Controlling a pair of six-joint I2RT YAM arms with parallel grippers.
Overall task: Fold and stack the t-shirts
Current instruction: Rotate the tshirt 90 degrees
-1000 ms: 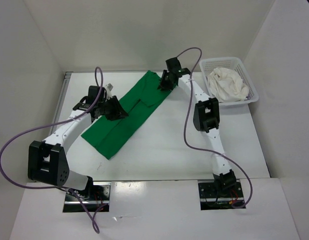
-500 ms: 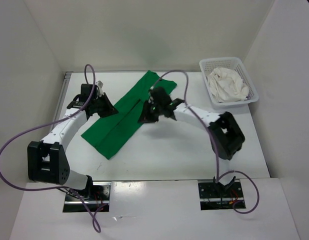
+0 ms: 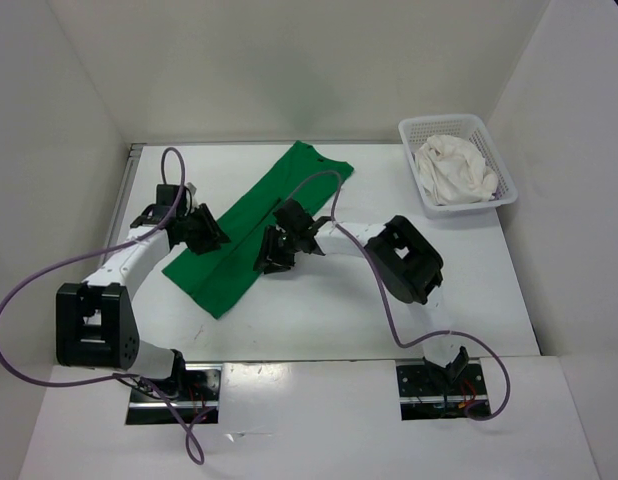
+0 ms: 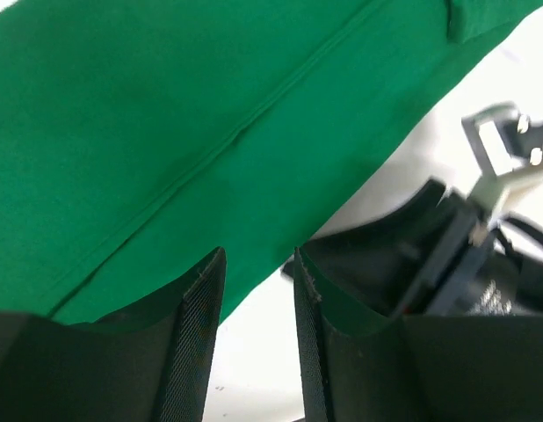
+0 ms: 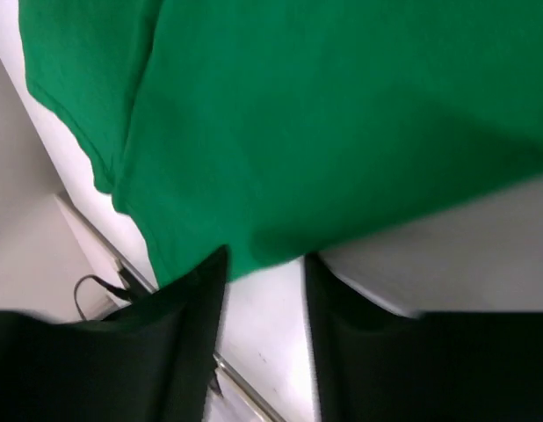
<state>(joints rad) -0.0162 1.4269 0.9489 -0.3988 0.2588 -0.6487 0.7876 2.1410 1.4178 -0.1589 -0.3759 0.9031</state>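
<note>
The green t-shirt (image 3: pixel 294 185) lies flat as a long folded strip, running diagonally from the far middle of the table toward the near left. My left gripper (image 3: pixel 213 240) sits at the strip's left edge. It is open in the left wrist view (image 4: pixel 258 264), with bare table low between its fingers and the green cloth (image 4: pixel 210 114) reaching in between the tips. My right gripper (image 3: pixel 270 260) is at the strip's right edge, opposite the left one. It is also open (image 5: pixel 264 264), over table, with the shirt's hem (image 5: pixel 342 114) beyond it. A white t-shirt (image 3: pixel 455 168) lies crumpled in the basket.
The white mesh basket (image 3: pixel 444 122) stands at the far right corner. White walls close in the table on the left, back and right. In the left wrist view the right gripper's black body (image 4: pixel 412 264) shows close by, across the strip.
My right arm has swung from the shirt's far end toward me, down along its right edge. My left gripper has shifted slightly left. Both grippers now stand open.
</note>
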